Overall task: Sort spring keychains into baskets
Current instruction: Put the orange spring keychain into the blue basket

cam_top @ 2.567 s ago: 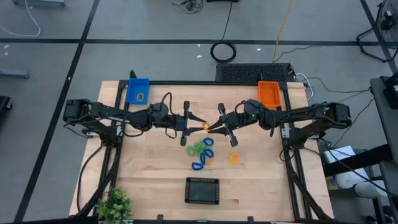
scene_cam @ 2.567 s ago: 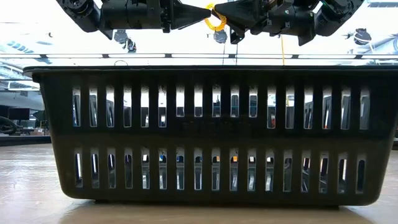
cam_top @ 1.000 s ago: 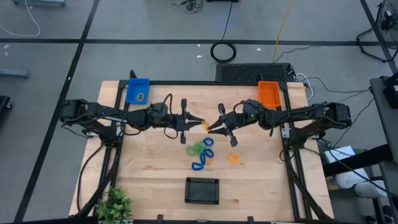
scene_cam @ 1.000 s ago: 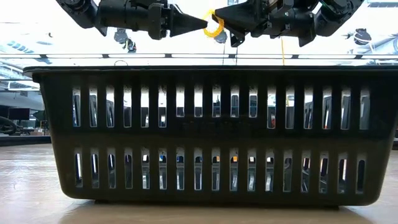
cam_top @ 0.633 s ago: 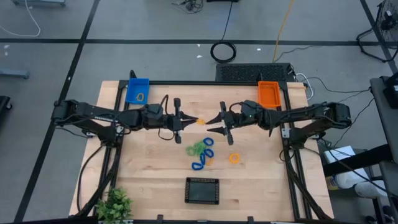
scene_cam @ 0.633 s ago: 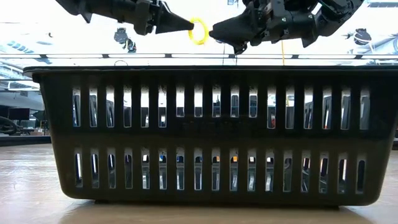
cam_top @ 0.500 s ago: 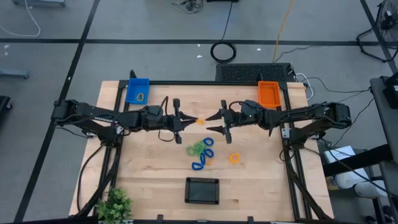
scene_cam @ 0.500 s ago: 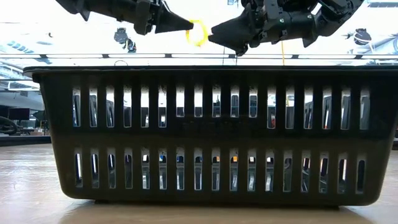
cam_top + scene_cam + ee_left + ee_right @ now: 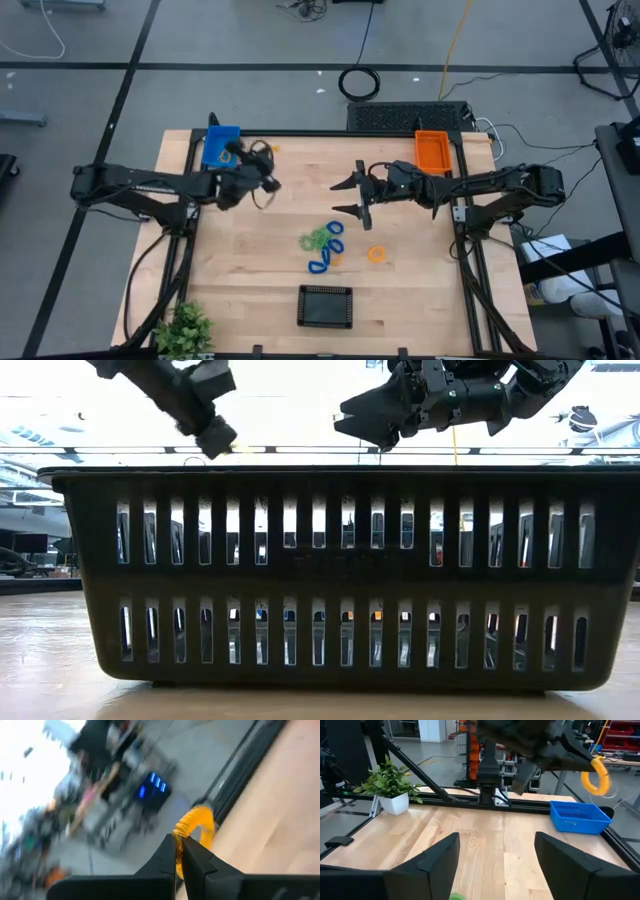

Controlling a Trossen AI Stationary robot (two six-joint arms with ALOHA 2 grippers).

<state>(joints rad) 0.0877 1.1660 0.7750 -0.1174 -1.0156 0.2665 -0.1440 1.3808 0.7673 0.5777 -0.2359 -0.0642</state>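
My left gripper (image 9: 266, 158) is shut on an orange-yellow spring keychain (image 9: 197, 827), up in the air just right of the blue basket (image 9: 221, 145); the right wrist view shows that keychain (image 9: 596, 775) above the basket. My right gripper (image 9: 350, 196) hangs wide open above the table's middle, with nothing between its fingers. More spring keychains lie on the table: a green and blue heap (image 9: 322, 238), a blue one (image 9: 320, 265) and an orange one (image 9: 377, 254). The orange basket (image 9: 432, 150) stands at the far right, the black basket (image 9: 326, 305) near the front edge. My left gripper pinches one side of the keychain's coil (image 9: 181, 834) between the free ends of its two fingers. The fingers slant toward the table's far edge, nearly level. The rest of the loop sticks out past the fingertips, lifted clear of the table.
A green plant (image 9: 183, 328) stands at the near left corner. The black basket's slatted wall (image 9: 330, 570) fills the low view. A small keychain lies in the blue basket. Bare wood lies between the two arms and the far edge.
My right gripper has opened and let go of the orange-yellow keychain, staying where it was. My left gripper, still shut on the keychain, has drawn it away toward the table's left and swung round toward the far edge, beside the blue basket.
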